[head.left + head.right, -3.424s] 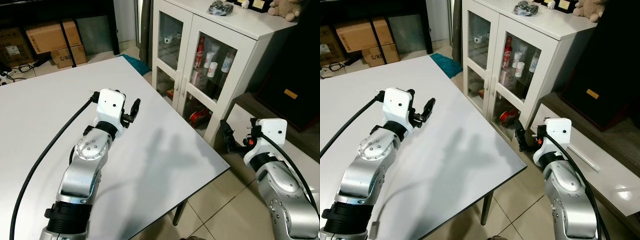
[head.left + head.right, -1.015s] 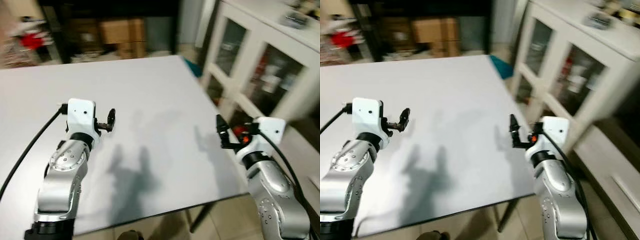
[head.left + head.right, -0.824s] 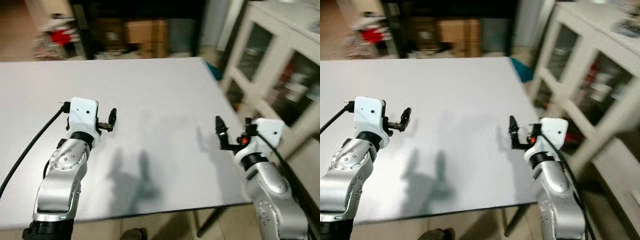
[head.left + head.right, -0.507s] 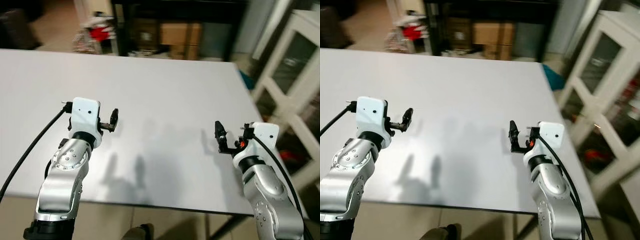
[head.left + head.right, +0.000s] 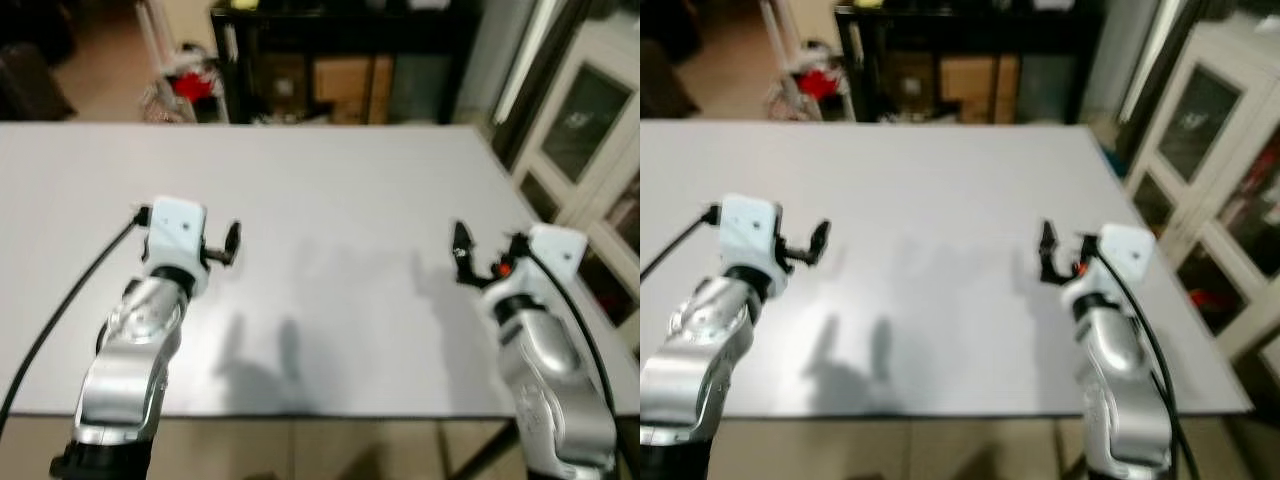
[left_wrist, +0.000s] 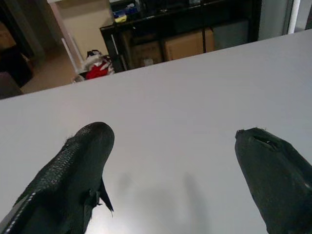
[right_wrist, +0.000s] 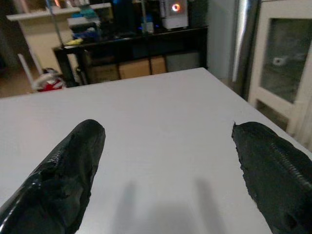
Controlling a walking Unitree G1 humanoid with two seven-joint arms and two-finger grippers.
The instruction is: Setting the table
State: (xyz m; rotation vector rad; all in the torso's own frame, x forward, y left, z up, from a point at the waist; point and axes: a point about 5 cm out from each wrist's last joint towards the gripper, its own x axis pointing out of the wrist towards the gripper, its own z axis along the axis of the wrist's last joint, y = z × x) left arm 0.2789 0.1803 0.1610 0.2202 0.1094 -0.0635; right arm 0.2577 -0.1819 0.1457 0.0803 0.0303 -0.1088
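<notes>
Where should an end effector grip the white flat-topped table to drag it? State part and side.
Probably the near edge, from the robot's own side, one finger above and one below: the white flat-topped table is a thin slab, and that edge overhangs open floor right before the robot.

A large white desk (image 5: pixel 330 180) spreads beneath and ahead of the fingers. Beyond its far edge stands a dark shelving unit (image 5: pixel 330 50) holding cardboard boxes (image 5: pixel 362 85), with something red (image 5: pixel 198 84) beside it on the beige floor (image 5: pixel 105 70). Off to the right-hand fingers' side stands a white glass-door cabinet (image 5: pixel 590 120).
</notes>
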